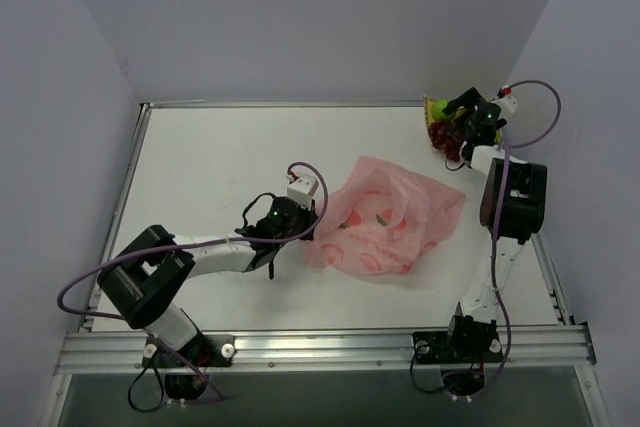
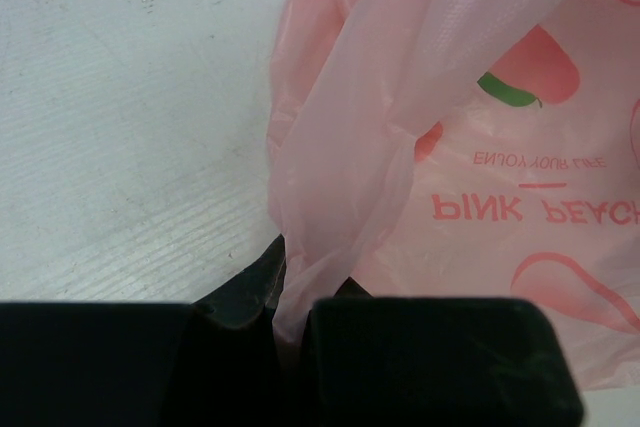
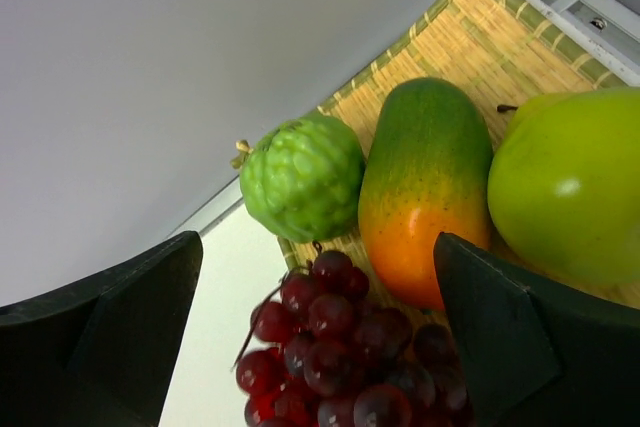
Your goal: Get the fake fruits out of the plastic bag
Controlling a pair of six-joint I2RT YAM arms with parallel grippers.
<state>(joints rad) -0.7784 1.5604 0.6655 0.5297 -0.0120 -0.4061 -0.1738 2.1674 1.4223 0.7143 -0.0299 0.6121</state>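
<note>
Red lettering on the plastic bag (image 2: 520,147) appears flipped, seen through the film in the left wrist view: small capitals "ENJOY YOUR LIFE", a short dash, then larger "PINK PEACH" running to the frame edge. The bag is thin, translucent pink, printed with red-pink peaches and green leaves, and lies crumpled near the middle of the white table (image 1: 200,147). The left gripper (image 2: 290,312) has its jaws closed on a gathered fold at the bag's left edge. In the far right corner the right gripper (image 3: 315,247) hangs with jaws wide apart, gripping nothing, over a yellow woven mat (image 3: 480,37) with a bumpy green fruit (image 3: 302,177), an orange-green mango (image 3: 425,187), a smooth green fruit (image 3: 565,182) and, at the mat's edge, a dark red-purple grape bunch (image 3: 340,347).
</note>
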